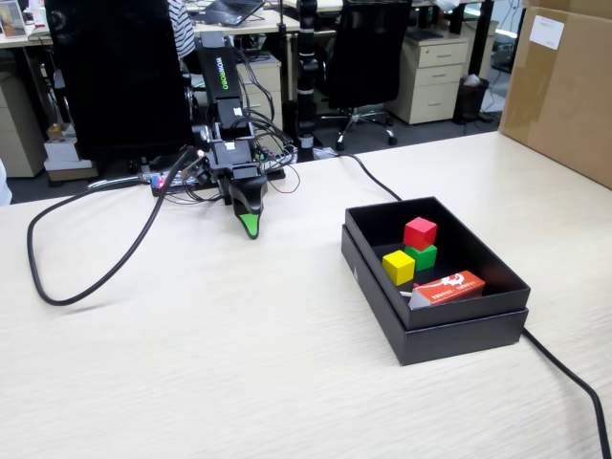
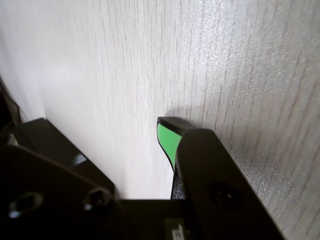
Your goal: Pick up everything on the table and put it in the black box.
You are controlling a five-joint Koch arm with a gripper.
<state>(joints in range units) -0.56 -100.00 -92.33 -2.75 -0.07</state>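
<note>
The black box (image 1: 459,337) stands on the table (image 1: 191,363) at the right in the fixed view. Inside it the red cube (image 1: 420,232) sits on the green cube (image 1: 424,255), and the yellow cube (image 1: 399,267) stands beside them. My gripper (image 1: 249,227) hangs tip-down at the back left, close over the bare table and well away from the box. It holds nothing. Only one green-padded fingertip (image 2: 167,137) shows in the wrist view, above bare wood. The other jaw's tip is hidden.
A flat orange-red packet (image 1: 449,286) lies in the box's front corner. A black cable (image 1: 91,277) loops across the table's left side, and another (image 1: 564,368) runs off past the box's right. A brown carton (image 1: 564,86) stands at the back right.
</note>
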